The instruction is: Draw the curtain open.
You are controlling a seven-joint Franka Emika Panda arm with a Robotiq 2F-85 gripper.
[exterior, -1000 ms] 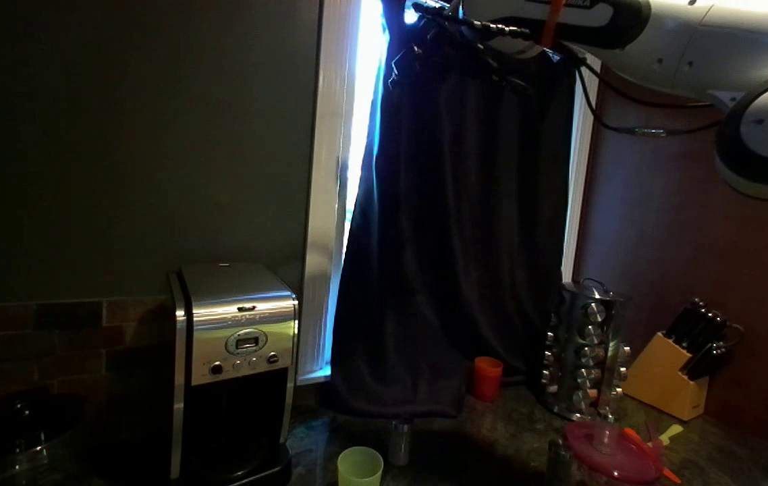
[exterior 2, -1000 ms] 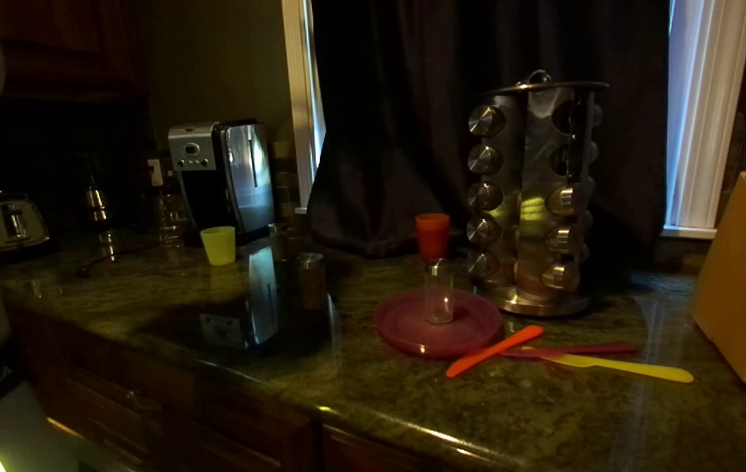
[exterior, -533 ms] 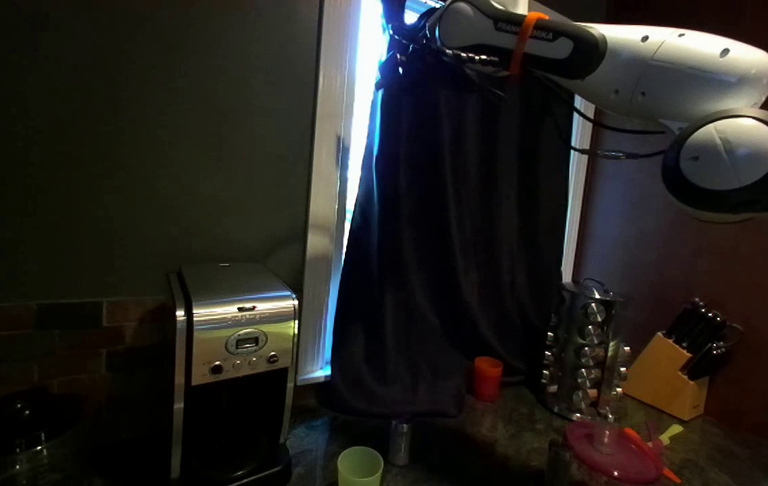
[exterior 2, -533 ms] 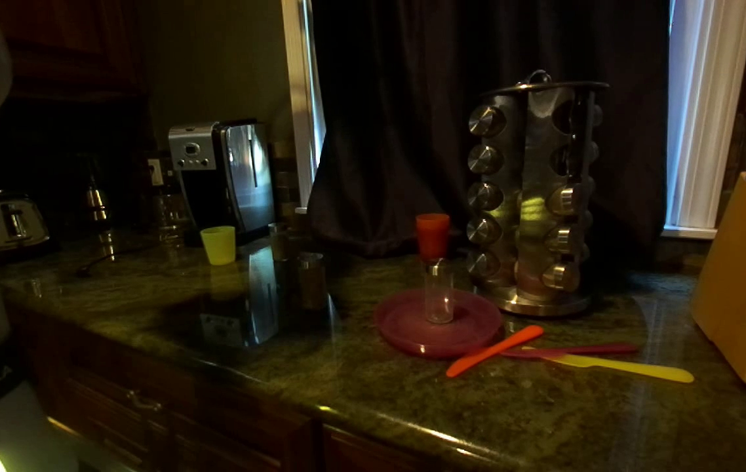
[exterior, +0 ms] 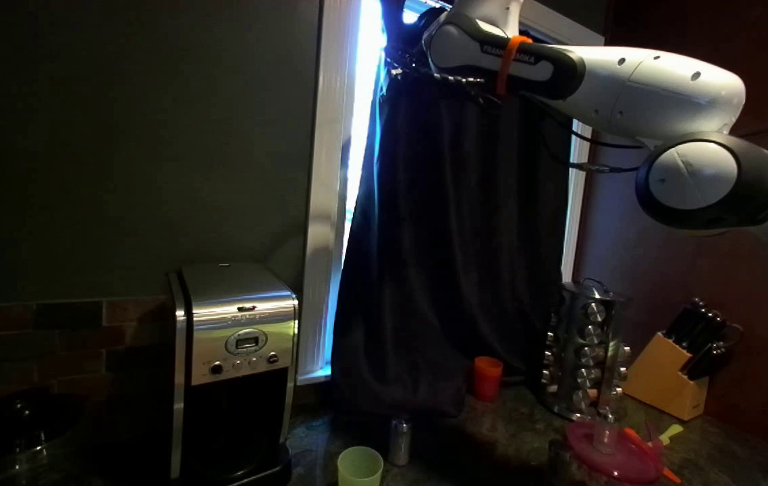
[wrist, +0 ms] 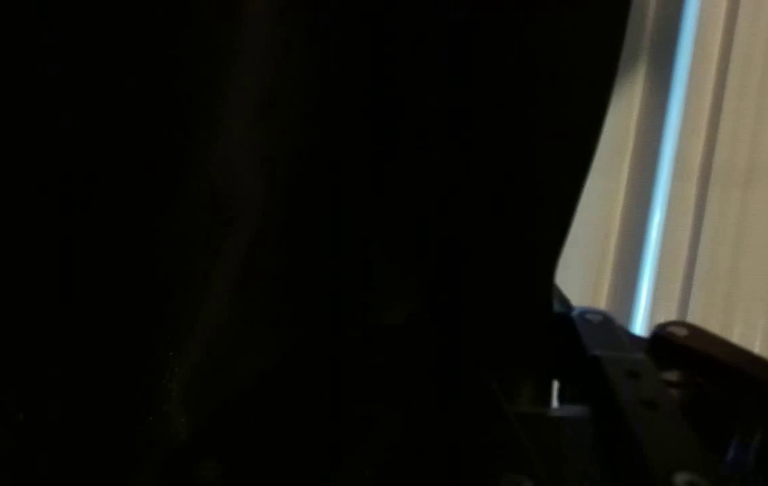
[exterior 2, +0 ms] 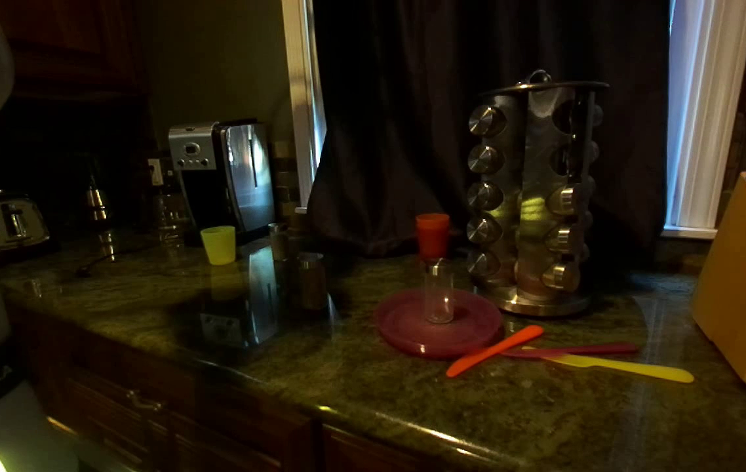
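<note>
The curtain [wrist: 357, 169] fills most of the wrist view, nearly black, with a pale window frame [wrist: 755, 169] between two and three o'clock. Only there do the fingers [wrist: 634, 385] show closely, at four o'clock, where the curtain's edge runs down to them; how far apart they stand, or whether they have hold of cloth, I cannot tell. In an exterior view the curtain covers most of the window [exterior: 360, 115], with a bright strip along its nine o'clock edge, and the arm [exterior: 654, 88] reaches from two o'clock to its upper part at twelve. A toaster [exterior 2: 17, 223] appears only in an exterior view, at nine o'clock on the worktop [exterior 2: 609, 419].

In both exterior views a knife block [exterior: 657, 378] holds black-handled knives [exterior: 694, 324], and a spice rack [exterior 2: 543, 190] holds jars [exterior 2: 486, 121] with round metal lids. An orange cup [exterior 2: 432, 237] stands near the rack, a yellow cup [exterior 2: 218, 246] near the coffee maker [exterior 2: 242, 177]; what the orange cup holds I cannot see. A pink plate [exterior 2: 406, 337] carries an upright glass jar [exterior 2: 439, 295]; toward ten o'clock from it stand two more jars [exterior 2: 312, 282], their contents too dark to make out.
</note>
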